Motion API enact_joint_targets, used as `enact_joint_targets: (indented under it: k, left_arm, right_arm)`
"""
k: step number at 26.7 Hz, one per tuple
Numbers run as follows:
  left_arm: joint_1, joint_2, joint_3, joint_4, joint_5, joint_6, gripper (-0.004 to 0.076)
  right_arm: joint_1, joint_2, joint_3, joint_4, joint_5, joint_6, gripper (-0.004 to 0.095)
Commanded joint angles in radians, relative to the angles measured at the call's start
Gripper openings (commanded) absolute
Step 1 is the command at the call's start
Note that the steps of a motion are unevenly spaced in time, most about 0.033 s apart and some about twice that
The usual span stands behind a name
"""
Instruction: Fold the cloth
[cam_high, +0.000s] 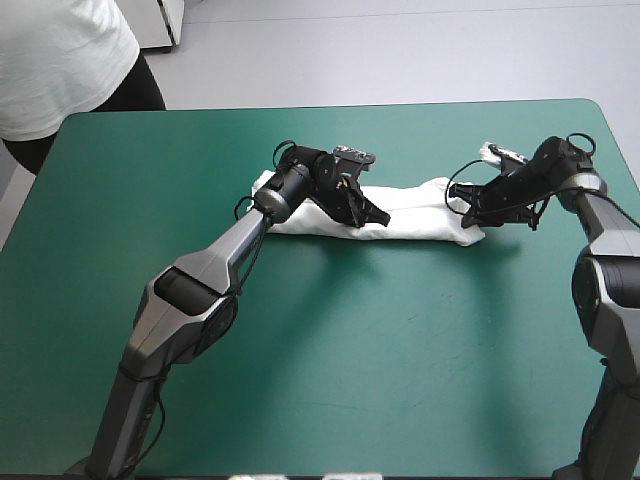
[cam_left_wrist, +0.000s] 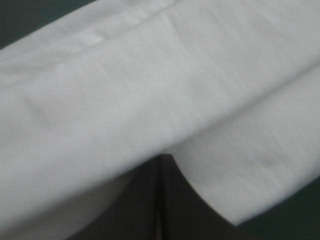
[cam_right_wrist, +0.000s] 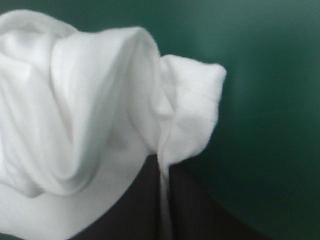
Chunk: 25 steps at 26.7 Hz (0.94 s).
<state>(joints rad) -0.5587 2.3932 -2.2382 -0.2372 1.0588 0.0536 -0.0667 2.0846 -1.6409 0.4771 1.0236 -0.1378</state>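
- Left gripper (cam_high: 368, 214) is sitting on the near edge of the T-shirt (cam_high: 420, 205), about mid-length of it. In its wrist view the black fingers are meeting in one pointed arch with white cloth draping over the tips, but I'm reading it as empty, not clamped on the T-shirt.
- T-shirt is lying as a long, narrow folded band on the teal-green table (cam_high: 330, 360), in the far half and roughly centred. Its long axis is running left-right, about parallel to the far edge.
- The band's left end is lying flat under the left arm's wrist, and nothing is gripping it.
- Right gripper (cam_high: 470, 212) is pinching the band's right end. Its wrist view is showing a thin strip of white fabric running down between the nearly closed fingers, with a hemmed corner bunching just ahead of the tips.
- Key relation: only the right gripper is holding the band, with its right half stretching between the two grippers. The right arm is nearer the free-moving end, so I'm expecting the next fold to go across the long axis, with the right end travelling leftward.
- Brands, labels, writing: nothing readable is showing in any view.
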Motion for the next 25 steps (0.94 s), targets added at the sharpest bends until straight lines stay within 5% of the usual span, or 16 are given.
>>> enact_joint_targets:
  k: [1,25]
  left_arm:
    - [-0.007,-0.041,-0.014,-0.01,0.041,-0.004,-0.001]
    - [-0.007,-0.041,-0.014,-0.007,0.045,-0.005,-0.001]
  right_arm:
    - [0.018,-0.04,-0.017,0.027,0.047,-0.027,-0.0017]
    - [0.2,-0.248,-0.379,0.115,0.057,-0.01,-0.0017]
